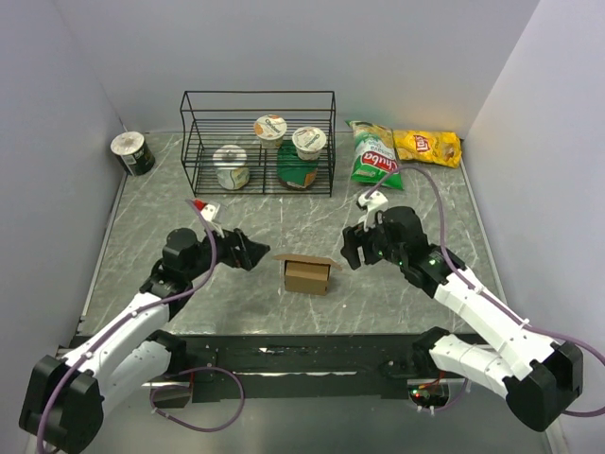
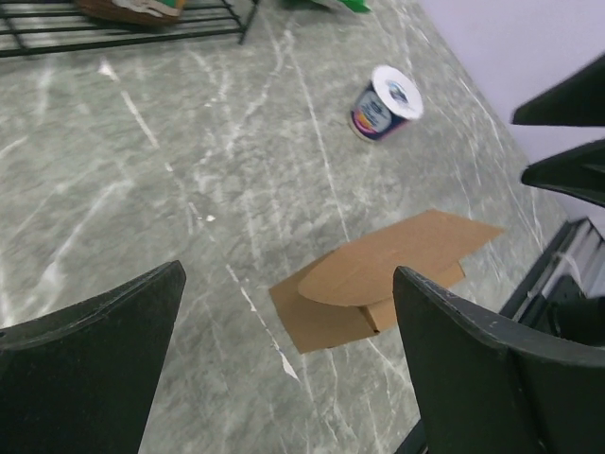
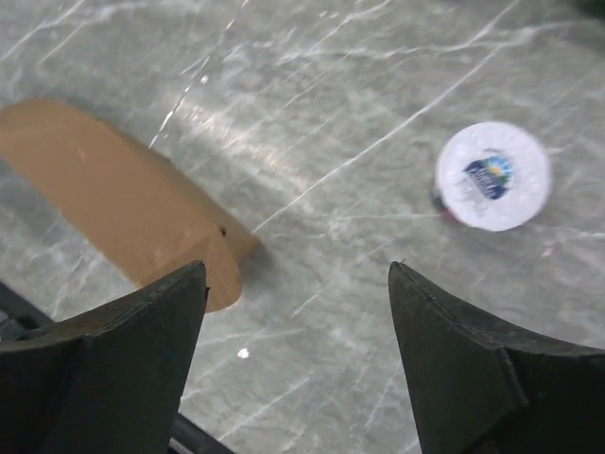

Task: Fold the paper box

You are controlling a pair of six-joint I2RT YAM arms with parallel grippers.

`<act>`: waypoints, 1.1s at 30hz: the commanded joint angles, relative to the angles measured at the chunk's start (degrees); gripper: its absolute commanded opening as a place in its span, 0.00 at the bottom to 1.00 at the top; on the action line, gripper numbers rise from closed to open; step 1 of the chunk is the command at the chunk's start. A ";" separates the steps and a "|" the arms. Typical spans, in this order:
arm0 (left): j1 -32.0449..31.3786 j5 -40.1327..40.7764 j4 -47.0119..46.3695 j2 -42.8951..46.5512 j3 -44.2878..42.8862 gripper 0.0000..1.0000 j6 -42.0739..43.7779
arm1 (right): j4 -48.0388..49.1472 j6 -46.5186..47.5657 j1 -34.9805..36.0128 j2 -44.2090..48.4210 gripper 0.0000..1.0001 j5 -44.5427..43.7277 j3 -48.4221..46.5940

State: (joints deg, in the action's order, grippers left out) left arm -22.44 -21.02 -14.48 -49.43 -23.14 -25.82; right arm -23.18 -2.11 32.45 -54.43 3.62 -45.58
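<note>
The paper box [image 1: 307, 273] is a small brown cardboard box standing on the marble table between my two arms, its top flaps spread outward. In the left wrist view the paper box [image 2: 378, 279] lies just ahead of the fingers, a rounded flap over its top. My left gripper [image 1: 261, 253] sits a little to the box's left, open and empty [image 2: 288, 274]. My right gripper [image 1: 348, 248] is just off the box's right side, also open with nothing between its fingers [image 3: 298, 270]. A rounded flap of the paper box [image 3: 113, 199] shows beside that gripper's left finger.
A black wire rack [image 1: 258, 142] with several yogurt cups stands at the back. Chip bags [image 1: 405, 149] lie at the back right, and a cup [image 1: 132, 153] stands at the back left. A yogurt cup [image 2: 386, 102] stands upright beyond the box. Walls close in on both sides.
</note>
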 commanded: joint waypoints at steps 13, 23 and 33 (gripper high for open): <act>-9.91 1.94 -4.50 -2.52 1.86 0.97 9.04 | 7.09 1.67 7.71 1.09 0.77 7.64 5.42; -10.52 1.76 -5.03 -7.16 0.29 0.83 11.41 | 6.13 2.64 10.44 -3.75 0.73 1.40 4.10; -13.42 7.12 -5.47 -8.76 -1.74 0.69 13.69 | 4.28 2.20 10.97 -4.89 0.58 -1.59 3.22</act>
State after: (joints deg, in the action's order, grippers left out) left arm -34.06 -17.39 -17.69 -58.15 -21.82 -14.17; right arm -18.70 -0.05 42.76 -59.00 4.43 -40.38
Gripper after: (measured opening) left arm 0.695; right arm 0.597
